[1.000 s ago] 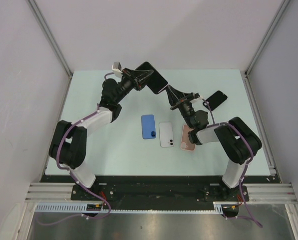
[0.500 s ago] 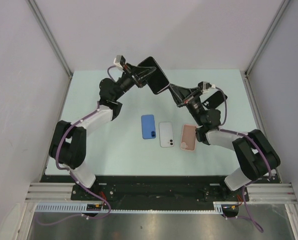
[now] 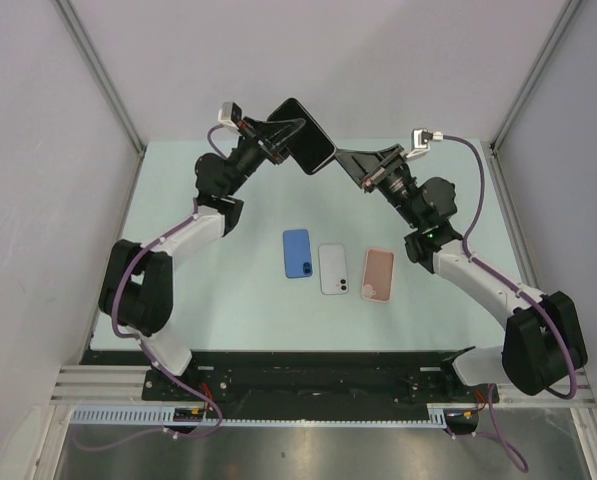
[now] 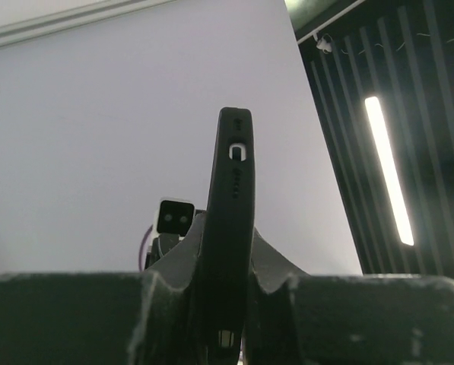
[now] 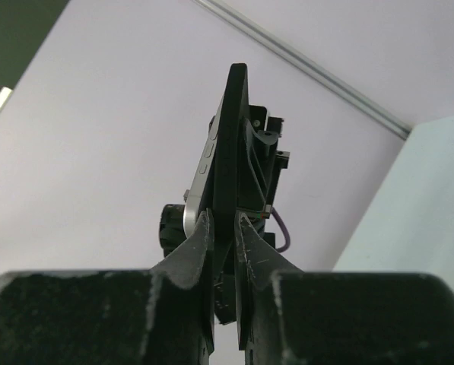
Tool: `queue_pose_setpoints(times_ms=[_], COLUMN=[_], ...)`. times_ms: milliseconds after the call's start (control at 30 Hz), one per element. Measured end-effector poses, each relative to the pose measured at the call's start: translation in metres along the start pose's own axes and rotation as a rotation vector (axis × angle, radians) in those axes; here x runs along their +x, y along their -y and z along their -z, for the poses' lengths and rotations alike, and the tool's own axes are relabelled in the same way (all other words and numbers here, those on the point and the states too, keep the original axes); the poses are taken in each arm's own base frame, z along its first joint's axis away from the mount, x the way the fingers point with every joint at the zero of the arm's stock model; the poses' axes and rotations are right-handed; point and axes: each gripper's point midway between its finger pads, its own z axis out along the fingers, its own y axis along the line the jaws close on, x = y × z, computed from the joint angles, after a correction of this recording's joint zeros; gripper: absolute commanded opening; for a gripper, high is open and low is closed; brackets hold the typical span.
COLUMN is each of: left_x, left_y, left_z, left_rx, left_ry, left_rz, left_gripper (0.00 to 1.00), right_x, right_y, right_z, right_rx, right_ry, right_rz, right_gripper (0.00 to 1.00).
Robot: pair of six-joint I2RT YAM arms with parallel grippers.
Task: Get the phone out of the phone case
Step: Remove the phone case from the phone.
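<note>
Dark phone case [image 3: 303,135] with the phone [image 5: 199,186] in it was held in the air over the far edge of the desk [image 3: 208,310], pinched across its faces by the left fingers [image 4: 177,262]. Its corner nearest the right arm was gripped by the right fingers [image 5: 182,266], a thin dark edge clamped between them with the phone's pale side just beside it. A blue phone [image 3: 297,253], a white phone [image 3: 333,269] and a pink phone [image 3: 378,274] were laid in a row near the desk's middle.

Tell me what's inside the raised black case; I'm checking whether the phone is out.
A silver-edged phone shows against the black case; how far it is seated is hidden by the case.
</note>
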Motion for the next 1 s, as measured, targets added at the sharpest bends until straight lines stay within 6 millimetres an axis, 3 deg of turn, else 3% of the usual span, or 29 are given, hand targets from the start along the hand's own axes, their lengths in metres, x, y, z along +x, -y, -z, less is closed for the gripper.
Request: queue_pose_setpoints(times_ms=[200, 367, 700, 800, 900, 933, 1000], left_x=[-0.002, 0.015, 0.047, 0.051, 0.051, 0.050, 0.048], left_y=[-0.017, -0.033, -0.044, -0.045, -0.053, -0.058, -0.067], left_z=[-0.001, 0.003, 0.016, 0.018, 0.018, 0.018, 0.018], left_rx=[-0.045, -0.086, -0.104, -0.097, -0.106, -0.114, -0.130], left_ry=[-0.005, -0.110, -0.304, -0.329, -0.330, -0.329, -0.325], left_rz=[-0.012, -0.014, -0.002, -0.003, 0.005, 0.011, 0.032], left_gripper=[0.00, 0.00, 0.00, 0.00, 0.00, 0.00, 0.00], right_x=[0.000, 0.020, 0.058, 0.061, 0.061, 0.061, 0.061], right_y=[0.020, 0.036, 0.041, 0.040, 0.044, 0.046, 0.052], right_z=[0.002, 0.009, 0.028, 0.030, 0.031, 0.031, 0.032], right_rx=[0.095, 0.129, 0.053, 0.024, -0.003, -0.008, -0.009], right_ry=[-0.040, -0.152, -0.411, -0.438, -0.456, -0.458, -0.458], right_rz=[0.079, 0.091, 0.044, 0.031, 0.005, -0.003, -0.028], right_gripper=[0.20, 0.33, 0.33, 0.30, 0.13, 0.03, 0.00])
